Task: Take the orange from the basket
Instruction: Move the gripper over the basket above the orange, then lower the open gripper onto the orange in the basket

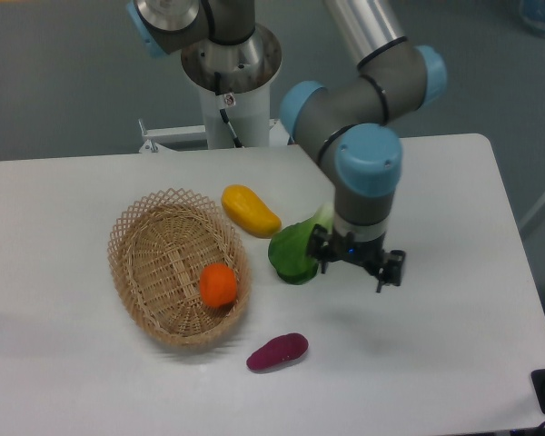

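White counter (454, 300) fills most of the view, with grey floor behind it and the arm's pedestal (229, 82) at 12 o'clock. End effector (359, 268) hangs right of centre, pointing down over bare counter; its dark fingers are seen from above, and they are spread wide apart. Nothing is visibly held between them. Green vegetable (292, 252) lies just beside the end effector at its 9 o'clock, partly overlapped by the wrist. Yellow fruit (250, 210), elongated, lies at 10 o'clock from the vegetable, near the basket's rim. Purple vegetable (277, 352) lies at 7 o'clock from the end effector, on the counter just outside the basket. Basket (132, 238), oval and woven, sits left of centre, well apart from the end effector. Orange (218, 285) rests inside the basket, against its wall at the 4 o'clock side.
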Motion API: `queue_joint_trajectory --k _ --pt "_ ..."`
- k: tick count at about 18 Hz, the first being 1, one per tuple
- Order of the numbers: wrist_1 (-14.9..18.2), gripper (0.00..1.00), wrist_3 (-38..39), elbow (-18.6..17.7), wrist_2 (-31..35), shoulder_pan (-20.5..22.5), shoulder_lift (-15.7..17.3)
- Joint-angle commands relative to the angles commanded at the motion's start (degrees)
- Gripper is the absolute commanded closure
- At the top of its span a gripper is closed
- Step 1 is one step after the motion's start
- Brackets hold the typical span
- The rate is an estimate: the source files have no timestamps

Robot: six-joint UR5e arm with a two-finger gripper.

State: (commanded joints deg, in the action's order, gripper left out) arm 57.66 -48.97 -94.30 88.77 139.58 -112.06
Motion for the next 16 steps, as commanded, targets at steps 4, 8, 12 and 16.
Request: queue_joint_trajectory --k 4,8,12,16 --pt "0.09 0.0 5.36 -2.47 -0.27 -4.75 0.79" --pt "0.26 0.0 11.95 -5.45 -4.84 -8.27 2.2" --pt "0.26 0.0 12.58 -7.74 -4.49 -9.24 2.9" --pt "0.26 0.0 14.16 -8.27 -4.31 -10.12 2.38"
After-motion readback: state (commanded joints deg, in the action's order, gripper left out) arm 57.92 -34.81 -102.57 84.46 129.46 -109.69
